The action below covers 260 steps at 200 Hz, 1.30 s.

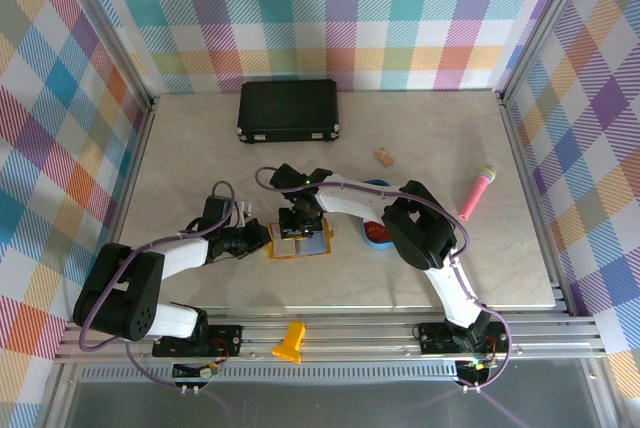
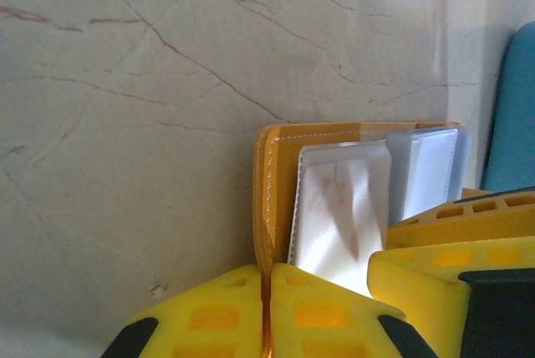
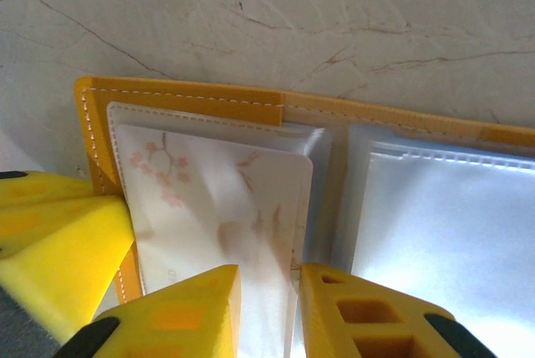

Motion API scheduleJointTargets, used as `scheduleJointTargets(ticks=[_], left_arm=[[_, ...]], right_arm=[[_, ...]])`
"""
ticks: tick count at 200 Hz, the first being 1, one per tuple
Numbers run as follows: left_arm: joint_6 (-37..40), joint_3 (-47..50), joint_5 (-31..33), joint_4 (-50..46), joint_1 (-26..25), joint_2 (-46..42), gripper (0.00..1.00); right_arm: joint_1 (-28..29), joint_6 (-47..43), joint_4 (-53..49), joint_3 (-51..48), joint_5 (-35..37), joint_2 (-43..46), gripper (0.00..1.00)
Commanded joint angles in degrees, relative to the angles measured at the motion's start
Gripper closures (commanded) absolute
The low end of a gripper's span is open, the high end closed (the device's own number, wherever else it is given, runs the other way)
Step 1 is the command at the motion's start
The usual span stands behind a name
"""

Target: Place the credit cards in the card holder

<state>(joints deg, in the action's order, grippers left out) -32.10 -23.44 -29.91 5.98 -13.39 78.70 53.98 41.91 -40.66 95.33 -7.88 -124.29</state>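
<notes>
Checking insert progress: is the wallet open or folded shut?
Open. The wallet lies spread on the table, both clear inner pockets exposed, with a pale floral card showing in the left pocket.

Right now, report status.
Left gripper shut on card holder edge. Right gripper seating white card in pocket. Nothing in the way.

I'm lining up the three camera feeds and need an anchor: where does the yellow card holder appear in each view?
Top external: the card holder lies open at the table's centre, between the two hands.
Left wrist: lower centre-right, its mustard edge upright above the left hand.
Right wrist: across the middle, stitched top border running left to right, right hand below.
Shared landmark: the pale flower-printed card in its left pocket, also in the left wrist view.
</notes>
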Motion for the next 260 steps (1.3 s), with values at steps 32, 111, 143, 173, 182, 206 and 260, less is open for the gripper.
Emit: scheduleJointTargets(ticks=[32, 111, 143, 173, 182, 206, 260], left_arm=[[0.85, -0.03, 0.82, -0.64, -0.32, -2.11, 0.91], [0.98, -0.47, 0.93, -0.61, -0.41, -0.82, 0.9], [0.93, -0.56, 0.95, -0.35, -0.41, -0.44, 0.9], [0.91, -0.55, 0.83, -0.35, -0.46, -0.36, 0.9], [0.91, -0.49, 0.83, -0.35, -0.42, -0.4, 0.9], [0.84, -0.38, 0.75, -0.27, -0.41, -0.45, 0.9], [0.72, -0.42, 0.82, -0.27, -0.41, -0.51, 0.9]], right_arm=[[-1.17, -2.36, -0.71, -6.25, 6.86, 10.34, 0.61], [-1.75, -4.01, -3.52, -6.65, 8.67, 8.83, 0.57], [-2.11, -4.17, -3.41, -6.43, 7.49, 7.53, 0.57], [-2.6, -4.33, -3.48, -5.76, 6.72, 6.46, 0.58], [-2.81, -4.38, -3.47, -5.51, 6.25, 5.94, 0.58], [-3.07, -4.54, -3.29, -5.0, 5.51, 5.08, 0.58], [-3.16, -5.17, -3.38, -4.18, 5.68, 4.04, 0.59]])
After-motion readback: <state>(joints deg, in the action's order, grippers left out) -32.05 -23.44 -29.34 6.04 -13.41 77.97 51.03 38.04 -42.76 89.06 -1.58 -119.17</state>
